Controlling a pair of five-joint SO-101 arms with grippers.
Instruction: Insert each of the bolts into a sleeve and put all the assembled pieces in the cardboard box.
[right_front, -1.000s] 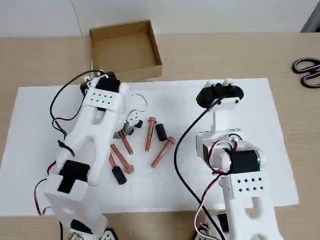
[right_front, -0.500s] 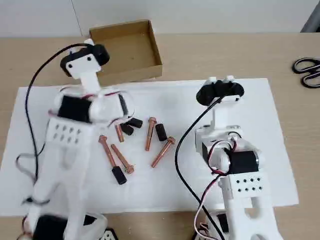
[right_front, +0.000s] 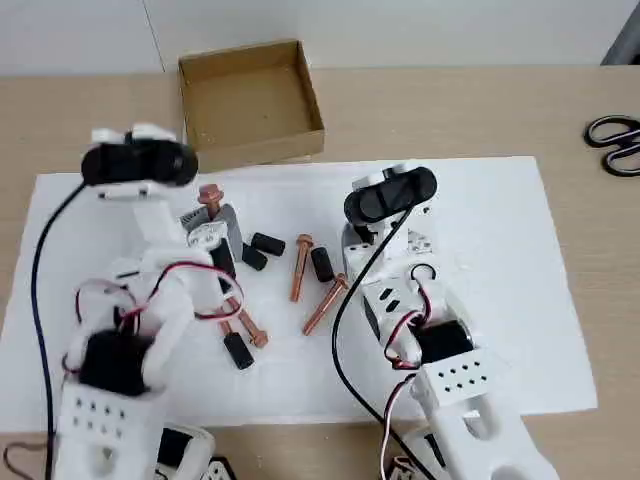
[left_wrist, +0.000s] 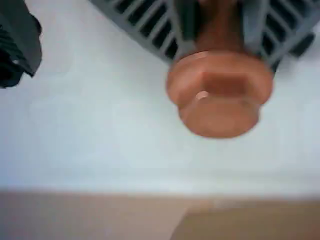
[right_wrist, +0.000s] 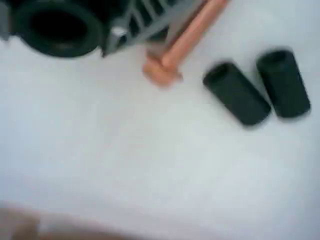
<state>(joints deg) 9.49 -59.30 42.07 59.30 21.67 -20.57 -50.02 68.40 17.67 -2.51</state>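
Copper held bolt (right_front: 210, 194) sits clamped in the left end effector (right_front: 213, 218), head poking out past the grey ribbed jaws, raised over the white sheet (right_front: 480, 200) just short of the cardboard box (right_front: 250, 100). No sleeve on it yet. In the left wrist view the jaws close on the shank right behind the hex head. At least three loose bolts (right_front: 300, 267) lie flat mid-sheet, one partly under the left arm's wires. Four black sleeves (right_front: 268, 243) are scattered among them: two close together near the held bolt, one just beside the loose bolts, one nearer the arm bases. The box is empty, so by my read the task is at its first pairing. Right end effector (right_front: 352, 240) hangs low next to the middle sleeve and a loose bolt; I cannot tell if it is clenched or released. Handling guess: the bolt is light, rigid metal, and its smooth shank could swivel or slip in the jaws, so a grip close under the head leaves the tip free for insertion. Sleeves look like short light tubes that roll easily; best pinched across the outer wall mid-length, bore left open and lined up with the shank. Scissors (right_front: 612, 140) lie on the bare table (right_front: 450, 110), well apart from everything.
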